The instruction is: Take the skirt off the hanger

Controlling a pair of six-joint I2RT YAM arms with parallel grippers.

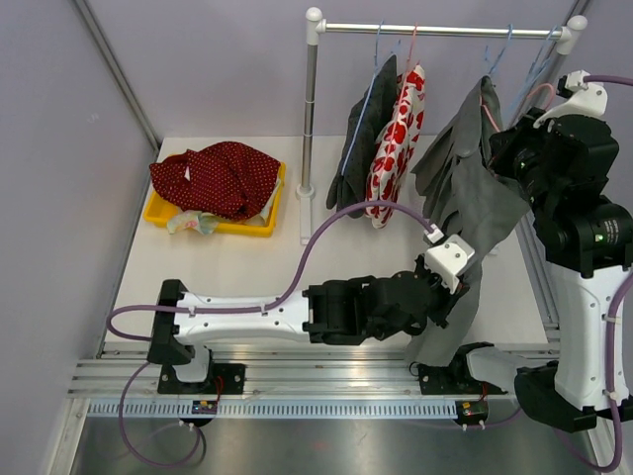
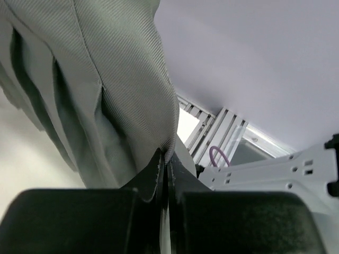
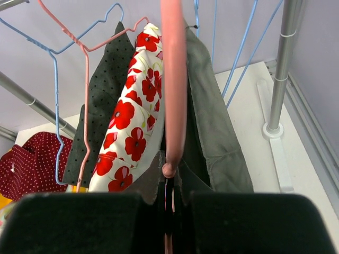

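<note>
The grey skirt [image 1: 465,198] hangs from a pink hanger [image 1: 488,117] at the right end of the rail and drapes down toward the near table edge. My left gripper [image 1: 452,297] is shut on the skirt partway down; in the left wrist view the grey cloth [image 2: 122,79] is pinched between the closed jaws of this gripper [image 2: 165,161]. High at the right, my right gripper [image 1: 506,143] is shut on the hanger. The right wrist view shows the pink hanger [image 3: 174,79] running up from between the closed jaws of that gripper [image 3: 170,174], with the skirt [image 3: 212,121] just behind.
A clothes rail [image 1: 435,30] on a metal pole [image 1: 310,119] also carries a red-flowered white garment [image 1: 396,148] and a dark dotted one [image 1: 366,139] on blue and pink wire hangers. A yellow tray [image 1: 158,213] at the back left holds a red dotted garment [image 1: 223,173].
</note>
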